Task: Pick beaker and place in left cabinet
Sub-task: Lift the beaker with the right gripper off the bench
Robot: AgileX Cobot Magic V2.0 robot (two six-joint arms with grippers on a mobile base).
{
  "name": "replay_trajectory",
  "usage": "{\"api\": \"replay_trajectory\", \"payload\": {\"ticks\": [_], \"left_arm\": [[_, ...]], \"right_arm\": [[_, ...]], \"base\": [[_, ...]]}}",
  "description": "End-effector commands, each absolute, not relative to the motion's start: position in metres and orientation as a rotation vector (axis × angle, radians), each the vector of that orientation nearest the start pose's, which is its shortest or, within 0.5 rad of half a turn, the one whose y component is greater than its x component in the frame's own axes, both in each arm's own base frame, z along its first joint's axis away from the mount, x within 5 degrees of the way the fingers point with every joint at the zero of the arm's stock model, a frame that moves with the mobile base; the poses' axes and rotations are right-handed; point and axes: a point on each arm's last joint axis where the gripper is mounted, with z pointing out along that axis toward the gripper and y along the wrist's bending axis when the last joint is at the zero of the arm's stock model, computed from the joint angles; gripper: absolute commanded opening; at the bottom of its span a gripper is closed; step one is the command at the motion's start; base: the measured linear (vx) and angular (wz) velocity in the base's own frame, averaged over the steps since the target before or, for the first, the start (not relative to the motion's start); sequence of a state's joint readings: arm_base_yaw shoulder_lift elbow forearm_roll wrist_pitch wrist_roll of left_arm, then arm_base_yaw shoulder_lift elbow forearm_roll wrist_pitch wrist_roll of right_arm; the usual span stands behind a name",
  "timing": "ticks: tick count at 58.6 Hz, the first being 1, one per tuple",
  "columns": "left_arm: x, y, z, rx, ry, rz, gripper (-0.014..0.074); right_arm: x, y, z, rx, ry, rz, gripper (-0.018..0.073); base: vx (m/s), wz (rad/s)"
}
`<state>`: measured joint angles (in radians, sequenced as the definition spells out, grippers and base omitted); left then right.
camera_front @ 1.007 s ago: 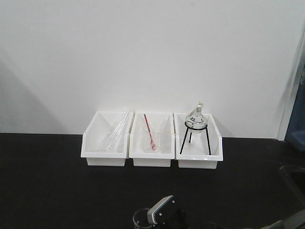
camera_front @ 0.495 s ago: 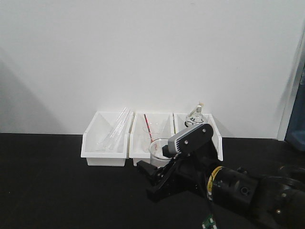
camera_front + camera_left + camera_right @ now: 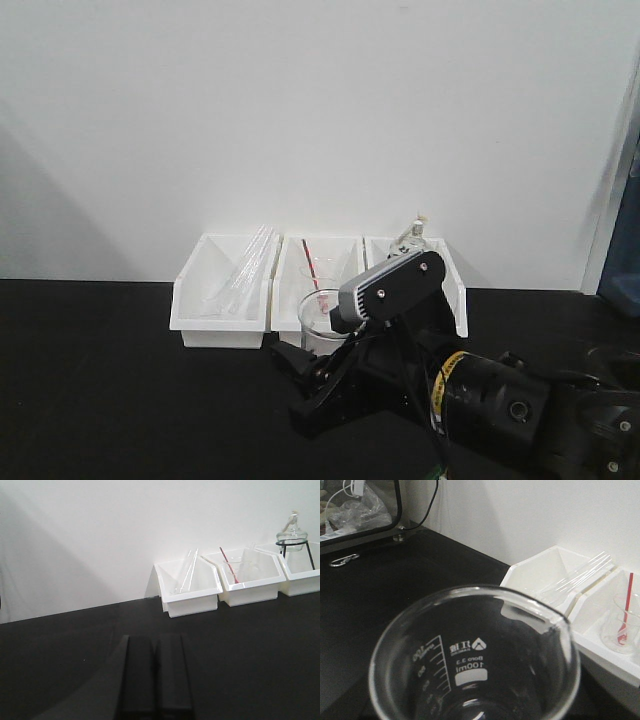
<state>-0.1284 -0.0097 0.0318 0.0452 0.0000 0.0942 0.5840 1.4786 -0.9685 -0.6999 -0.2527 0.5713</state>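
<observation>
Right wrist view is mostly the beaker (image 3: pixel 475 680), mouth up with the 100 ml print readable. It is upright and close under the camera, which is sensible for glass bound for a shelf. In the front view the right gripper (image 3: pixel 322 365) has its black fingers clamped round the beaker's lower wall. It holds the beaker off the black countertop (image 3: pixel 120 380), just in front of the middle bin (image 3: pixel 288 330). That bin has its own red-rod beaker (image 3: pixel 622 625) (not ours). The right arm (image 3: pixel 500 410) reaches in from in front and to the right of that bin, with its wrist low and its grey camera housing above the fingers. The left gripper (image 3: pixel 154 680) hangs low, well left of the bin, fingers pressed together and empty. The left cabinet is not in the front view.
</observation>
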Motion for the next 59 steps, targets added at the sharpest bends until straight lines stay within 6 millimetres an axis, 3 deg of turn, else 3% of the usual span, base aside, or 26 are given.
{"api": "replay_trajectory", "payload": {"ticks": [1,59], "left_arm": [[0.0549,-0.0074,0.2054,0.189,1.416,0.002,0.0001],[0.0549,-0.0074,0.2054,0.189,1.416,0.002,0.0001]], "right_arm": [[0.2678,0.1981,0.3322,-0.707,1.553,0.531,-0.0001],[0.2688,0.1985,0.3302,-0.708,1.562,0.527,-0.0001]], "base": [[0.0,0.0],[-0.01,0.0]]}}
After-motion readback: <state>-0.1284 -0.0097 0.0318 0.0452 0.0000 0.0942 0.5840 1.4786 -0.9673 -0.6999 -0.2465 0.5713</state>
